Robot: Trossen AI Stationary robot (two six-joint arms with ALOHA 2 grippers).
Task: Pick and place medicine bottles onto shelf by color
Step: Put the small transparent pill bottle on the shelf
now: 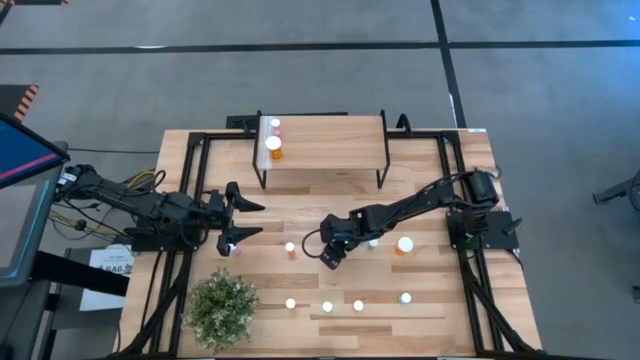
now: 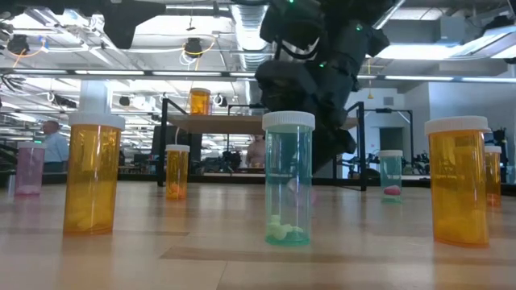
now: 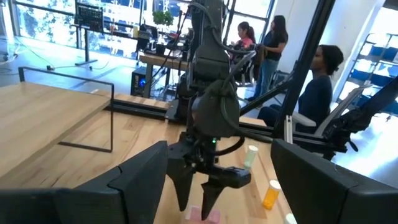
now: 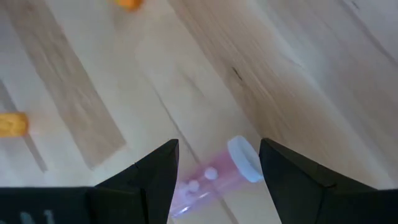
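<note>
A pink medicine bottle with a white cap lies on its side on the tabletop. My right gripper is open and points down over it, one finger on either side; whether either finger touches it, I cannot tell. In the high view this gripper covers that bottle. My left gripper is open near the table's left side, beside an upright pink bottle. The shelf carries a pink bottle and an orange bottle at its left end.
Upright bottles stand around the table: a small orange one, a teal one, a larger orange one and several along the near side. A potted plant sits near the left front corner. People sit beyond the table.
</note>
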